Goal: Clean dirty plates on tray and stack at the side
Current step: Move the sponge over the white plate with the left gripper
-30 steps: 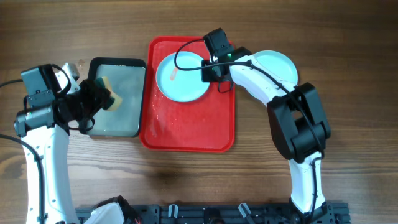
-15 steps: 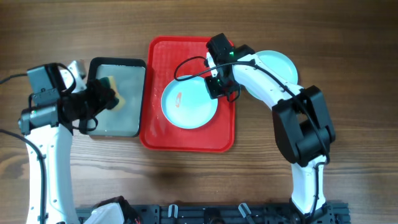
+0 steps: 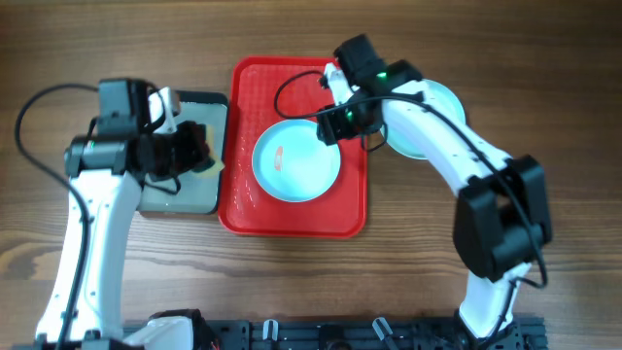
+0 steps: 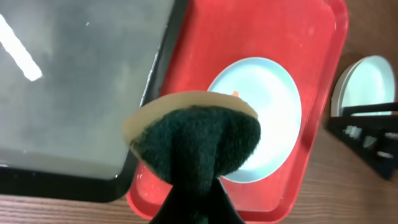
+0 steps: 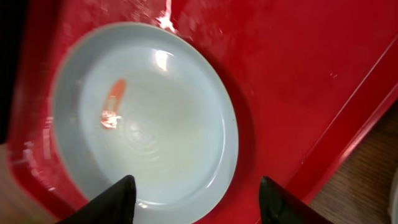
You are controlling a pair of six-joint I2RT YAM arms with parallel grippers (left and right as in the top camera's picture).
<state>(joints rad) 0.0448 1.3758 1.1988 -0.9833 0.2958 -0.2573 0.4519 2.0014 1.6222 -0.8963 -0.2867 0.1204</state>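
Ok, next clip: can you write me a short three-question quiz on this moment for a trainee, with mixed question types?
1. True or false: the plate lying on the red tray shows a reddish smear.
2. Multiple choice: what do the left fingers hold? A) a sponge B) a plate C) nothing
3. Fill in the blank: over the plate, the right fingers stand ___ (open or shut), with nothing between them.

Key: 1 true; 2 A; 3 open.
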